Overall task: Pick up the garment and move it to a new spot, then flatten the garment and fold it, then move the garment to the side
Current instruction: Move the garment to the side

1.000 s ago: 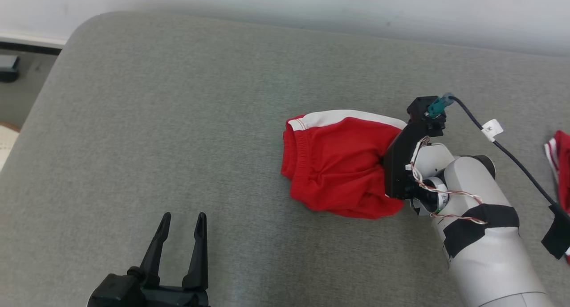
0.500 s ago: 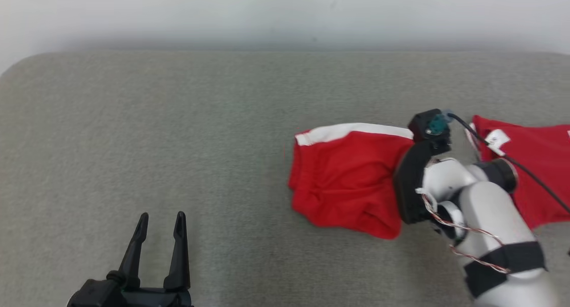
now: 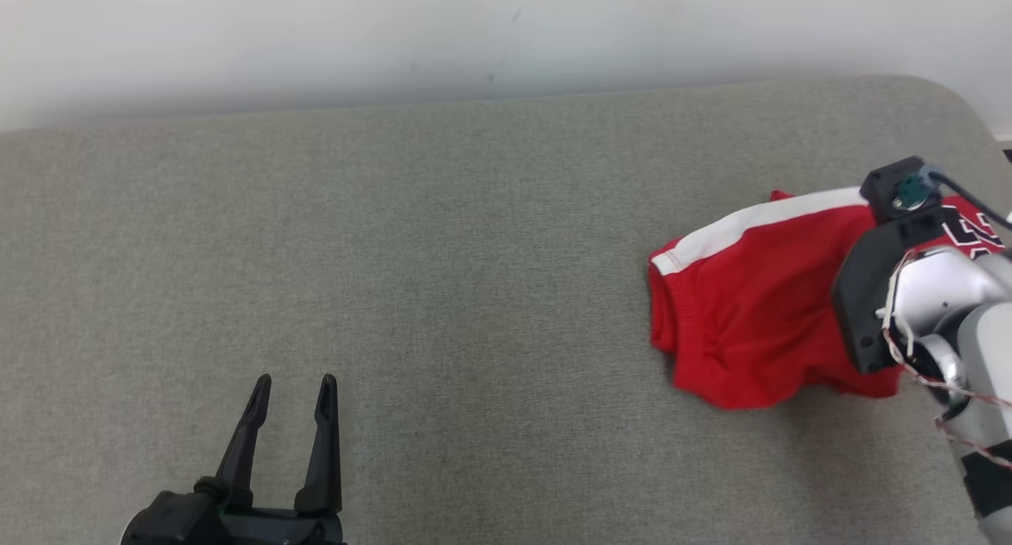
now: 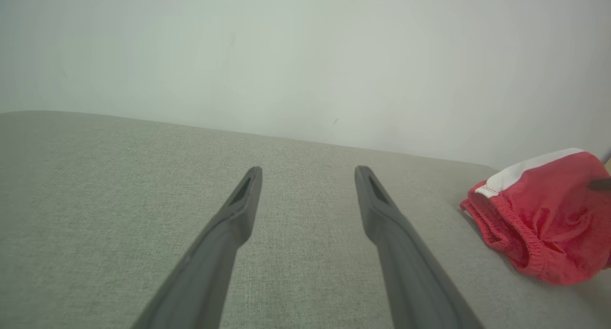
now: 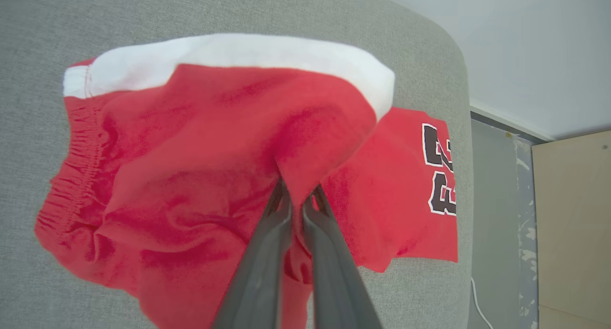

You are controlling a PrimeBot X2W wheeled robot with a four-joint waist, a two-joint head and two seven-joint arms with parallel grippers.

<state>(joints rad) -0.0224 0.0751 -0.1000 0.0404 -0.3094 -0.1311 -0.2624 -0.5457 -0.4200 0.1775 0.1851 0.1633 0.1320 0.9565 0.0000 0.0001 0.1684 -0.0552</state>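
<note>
I am pinching the red elastic-waisted shorts with a white side stripe [image 5: 191, 152] in my right hand [image 5: 298, 195], its two dark fingers nearly together on a raised fold of cloth. The shorts are hanging doubled over above the right end of the grey woven-fabric surface [image 3: 395, 252], overlapping a red panel with black-and-white numerals [image 5: 439, 176]. That panel is part of another garment. My left hand [image 3: 292, 387] is hovering wide and empty at the near left. I am judging this to be the move-aside step. The next move is calling for lowering, releasing cleanly and backing off without dragging the cloth.
</note>
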